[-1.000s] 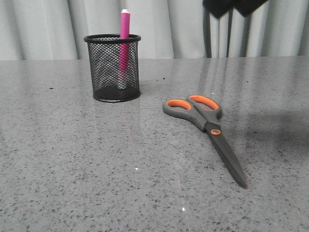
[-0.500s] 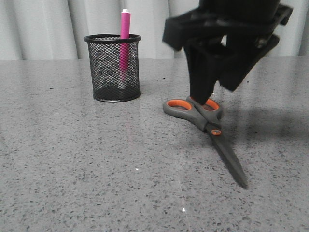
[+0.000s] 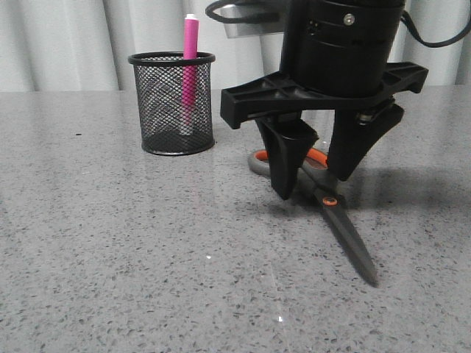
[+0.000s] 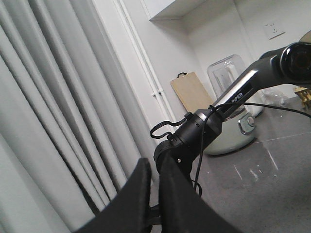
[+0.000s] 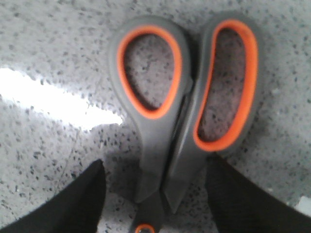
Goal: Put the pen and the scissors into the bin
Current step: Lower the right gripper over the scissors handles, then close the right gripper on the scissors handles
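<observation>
Gripper (image 3: 315, 185) astride scissors (image 3: 346, 228), unclosed

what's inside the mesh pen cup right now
The pink pen stands upright in the black mesh pen cup, its top poking above the rim. Through the mesh nothing else shows. The scissors lie on the table outside it.

A grey speckled table (image 3: 110, 257) lies before pale pleated curtains (image 3: 66, 44). Beside the curtains — in the left wrist view — stand a wooden cutting board (image 4: 192, 92) and a pale green glass-topped appliance (image 4: 233, 111).
</observation>
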Available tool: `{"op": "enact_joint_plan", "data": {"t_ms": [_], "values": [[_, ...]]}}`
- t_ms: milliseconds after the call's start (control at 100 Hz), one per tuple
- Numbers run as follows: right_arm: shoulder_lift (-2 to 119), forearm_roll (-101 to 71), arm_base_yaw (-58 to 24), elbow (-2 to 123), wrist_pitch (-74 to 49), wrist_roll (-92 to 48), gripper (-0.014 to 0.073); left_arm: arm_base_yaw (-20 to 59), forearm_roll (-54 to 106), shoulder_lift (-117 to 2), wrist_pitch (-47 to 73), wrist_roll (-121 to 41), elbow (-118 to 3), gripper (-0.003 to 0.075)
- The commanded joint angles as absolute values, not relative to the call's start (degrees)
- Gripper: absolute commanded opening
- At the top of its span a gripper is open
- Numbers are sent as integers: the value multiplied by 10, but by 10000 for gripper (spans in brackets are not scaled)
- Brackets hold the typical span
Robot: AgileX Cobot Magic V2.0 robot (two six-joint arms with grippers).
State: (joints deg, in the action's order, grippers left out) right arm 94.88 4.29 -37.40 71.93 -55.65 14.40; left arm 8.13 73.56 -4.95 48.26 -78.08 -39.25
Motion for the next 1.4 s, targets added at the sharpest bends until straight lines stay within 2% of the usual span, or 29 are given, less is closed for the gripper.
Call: {"op": "enact_joint_plan", "data": {"t_ms": [0, 830, 1390], "values": [[939, 52, -374, 736, -546, 153, 464, 85, 760, -61, 464, -774, -403, 20], [1005, -13, -374, 736, -587, 159, 463, 85, 763, -61, 475, -774, -403, 20], [934, 38, -372, 755, -613, 186, 463, 85, 764, -60, 479, -774, -403, 20]]}}
